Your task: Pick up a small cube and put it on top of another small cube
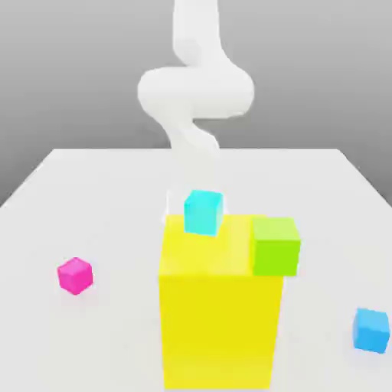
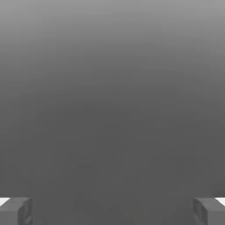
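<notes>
In the exterior view, a cyan small cube point(image 1: 204, 211) shows at the far top edge of a large yellow block point(image 1: 218, 321). A green cube point(image 1: 276, 245) sits at that block's upper corner on the exterior view's right; whether either rests on the block or stands behind it I cannot tell. A magenta cube point(image 1: 75, 276) lies on the white table point(image 1: 92, 199) at the exterior view's left, and a blue cube point(image 1: 371, 330) at the right. In the hand view my gripper point(image 2: 112, 212) is open, its grey fingertips point(image 2: 15, 212) far apart with nothing between them.
The white arm point(image 1: 195, 92) rises behind the yellow block at the table's far side. The tall yellow block stands in the foreground and hides the table behind it. A plain grey backdrop lies in front of the hand camera.
</notes>
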